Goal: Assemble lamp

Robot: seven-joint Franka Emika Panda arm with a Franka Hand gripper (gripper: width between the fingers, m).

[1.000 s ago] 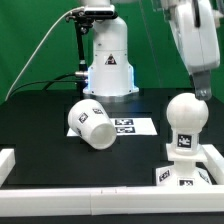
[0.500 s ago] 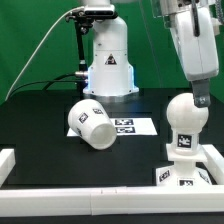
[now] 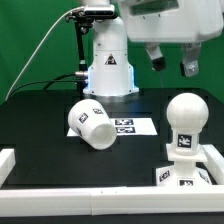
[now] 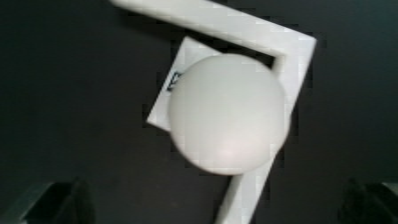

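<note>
Gripper (image 3: 171,62) hung in the air above the black table (image 3: 40,125), up and toward the exterior view's left of the matte white round-headed bulb (image 3: 185,122). Jaws stood apart, nothing between them, both dark fingertips (image 3: 156,62) clear of every part.

Bulb stood upright on the matte white squarish base (image 3: 186,172), which sat at the table's front edge on the exterior view's right, tags facing the camera. Wrist view looked down on the bulb's rounded head (image 4: 228,112), with the base's edge (image 4: 176,80) just showing beside it.

Matte white tapered cup-like shade (image 3: 89,124) lay tipped on its side, well apart from the bulb toward the exterior view's left. It was partly on top of the flat white marker board (image 3: 130,126).

Glossy white robot pedestal (image 3: 109,62) stood behind the marker board.
</note>
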